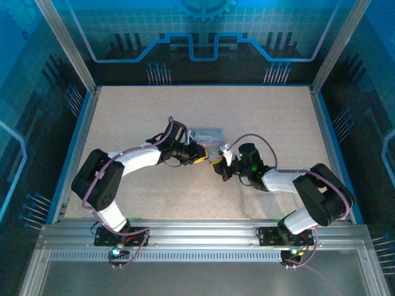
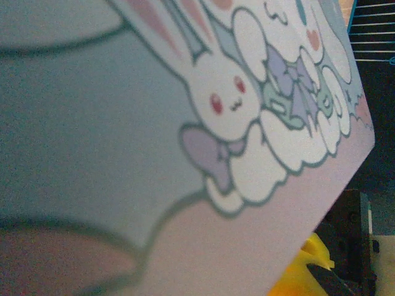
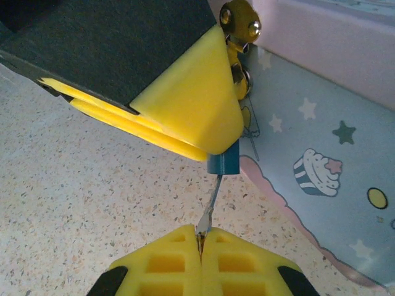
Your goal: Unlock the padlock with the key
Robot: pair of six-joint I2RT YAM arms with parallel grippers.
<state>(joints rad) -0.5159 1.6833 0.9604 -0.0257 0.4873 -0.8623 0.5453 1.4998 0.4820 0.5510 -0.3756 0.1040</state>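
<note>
Right hand (image 3: 201,242): both yellow fingers pressed together, pinching the thin blade of the key (image 3: 210,203) right at the tips. From my right wrist camera the key runs up and slightly right from that pinch, and its far end meets the underside of the padlock (image 3: 223,164), a tiny blue-grey block; I cannot tell how deep the key sits in it. The padlock pokes out below the tips of the left hand (image 3: 213,148), whose two yellow fingers are held slightly apart and clamp the lock body from above. A thin wire shackle rises from the lock toward a small brass hasp (image 3: 239,21) on the side of the tin box (image 3: 308,142), just beside the left fingers. The box wall carries a pastel print of stars and a cupcake. On my left wrist camera the lid, printed with white bunnies and lilac bows, sits very close and blurred. From overhead the two hands meet nose to nose near the middle of the speckled tabletop (image 1: 154,111), with the box touching the far side of the left hand.
</note>
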